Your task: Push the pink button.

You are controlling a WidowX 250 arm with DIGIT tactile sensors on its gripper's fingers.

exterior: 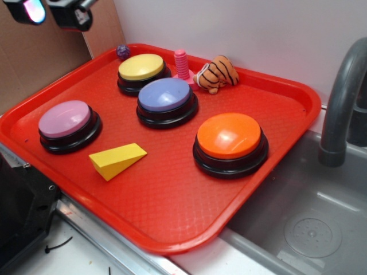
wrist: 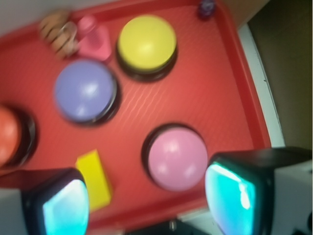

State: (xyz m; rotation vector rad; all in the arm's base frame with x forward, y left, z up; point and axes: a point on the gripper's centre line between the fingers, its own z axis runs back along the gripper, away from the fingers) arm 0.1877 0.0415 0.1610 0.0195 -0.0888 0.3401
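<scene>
The pink button (exterior: 65,119), a round dome with a pale pink-mauve top on a black base, sits at the left of the red tray (exterior: 166,195). In the wrist view it (wrist: 177,157) lies below, between the two fingers and nearer the right one. My gripper (exterior: 51,11) hangs high at the top left corner, above and behind the pink button, only partly in view. In the wrist view the gripper (wrist: 146,205) is open and empty, its teal pads (wrist: 230,193) wide apart.
On the tray are a yellow button (exterior: 141,67), a blue-lavender button (exterior: 165,95), an orange button (exterior: 229,136), a yellow wedge (exterior: 116,160), a ribbed pink peg (exterior: 182,64), a striped tiger toy (exterior: 218,73) and a small purple ball (exterior: 123,52). A sink (exterior: 309,217) and faucet (exterior: 341,97) lie right.
</scene>
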